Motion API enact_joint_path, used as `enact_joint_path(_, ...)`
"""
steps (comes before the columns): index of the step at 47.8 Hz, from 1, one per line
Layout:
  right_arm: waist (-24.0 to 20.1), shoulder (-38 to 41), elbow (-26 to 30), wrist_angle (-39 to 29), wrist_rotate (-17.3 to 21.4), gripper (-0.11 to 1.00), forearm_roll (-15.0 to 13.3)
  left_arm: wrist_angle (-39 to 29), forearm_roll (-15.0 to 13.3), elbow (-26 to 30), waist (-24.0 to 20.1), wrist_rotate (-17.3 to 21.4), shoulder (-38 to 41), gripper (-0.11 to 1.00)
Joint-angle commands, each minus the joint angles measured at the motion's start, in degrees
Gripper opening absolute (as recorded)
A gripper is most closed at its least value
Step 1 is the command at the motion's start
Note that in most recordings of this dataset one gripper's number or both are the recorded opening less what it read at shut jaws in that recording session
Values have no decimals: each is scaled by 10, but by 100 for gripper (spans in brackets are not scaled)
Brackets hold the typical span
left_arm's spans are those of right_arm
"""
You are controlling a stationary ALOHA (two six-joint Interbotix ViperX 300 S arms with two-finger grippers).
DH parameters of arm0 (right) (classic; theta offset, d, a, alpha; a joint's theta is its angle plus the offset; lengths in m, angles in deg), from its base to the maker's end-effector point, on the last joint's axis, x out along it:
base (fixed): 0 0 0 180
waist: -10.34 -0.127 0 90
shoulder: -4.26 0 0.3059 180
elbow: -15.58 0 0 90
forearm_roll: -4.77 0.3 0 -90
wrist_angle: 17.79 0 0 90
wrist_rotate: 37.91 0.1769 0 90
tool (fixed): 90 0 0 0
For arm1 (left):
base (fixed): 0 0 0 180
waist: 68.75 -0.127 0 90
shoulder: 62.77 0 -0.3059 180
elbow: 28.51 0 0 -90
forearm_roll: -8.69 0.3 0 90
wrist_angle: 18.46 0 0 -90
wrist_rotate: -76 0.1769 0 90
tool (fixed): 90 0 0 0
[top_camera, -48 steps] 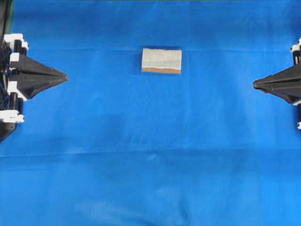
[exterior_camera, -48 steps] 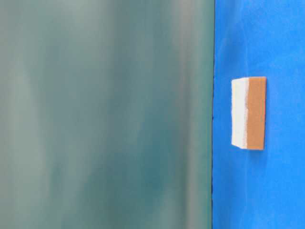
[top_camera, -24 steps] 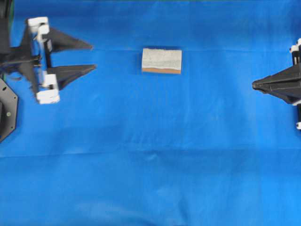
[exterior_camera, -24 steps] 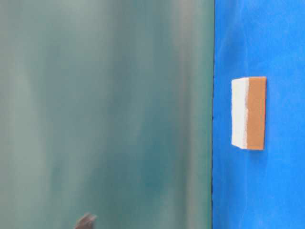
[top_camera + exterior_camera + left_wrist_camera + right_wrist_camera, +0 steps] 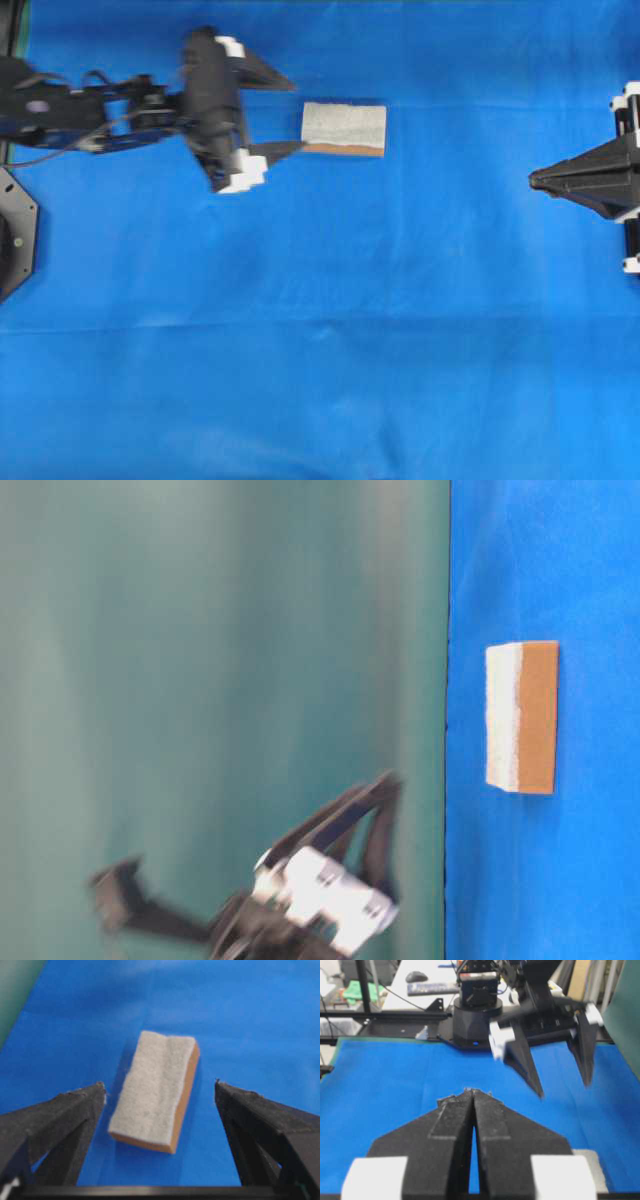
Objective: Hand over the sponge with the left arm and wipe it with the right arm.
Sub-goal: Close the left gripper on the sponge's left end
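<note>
Overhead view is showing pretty much the starting line of this job. The sponge (image 5: 343,129) is lying flat on the blue cloth (image 5: 320,330), toward the far side of the table and about midway across, grey-white face up with the orange-brown layer showing along its near edge. Nobody is holding it.

The left gripper (image 5: 290,115) is hovering right at the sponge's left end with its fingers spread wide and nothing between them. One tip is sitting just beside the sponge's corner, the other a bit farther out. From the left wrist camera the sponge (image 5: 155,1090) is sitting neatly in the gap between the two fingers (image 5: 65,1115), not touching either, and I can't tell how high the tips are riding above the cloth.

The right gripper (image 5: 537,180) is parked well apart on the right edge, fingers pressed together and holding nothing.

So, my read: nothing is actually done yet. The grab is only being lined up. Pickup, the handover to the right arm, and the wipe are all still waiting.
</note>
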Motion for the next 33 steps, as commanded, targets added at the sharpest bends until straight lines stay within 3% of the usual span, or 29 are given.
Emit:
enact_joint_path(1,4,4,13,-1,1,0,1,-8,2,40,-11,7,39,94)
enact_joint_path(13,14,10,12,-8,1,0,1,-31,2,102,-18,28,138,94)
enact_joint_path(33,18,15,11,-9,0,0,1,-32,2,121,-33,42,197,94)
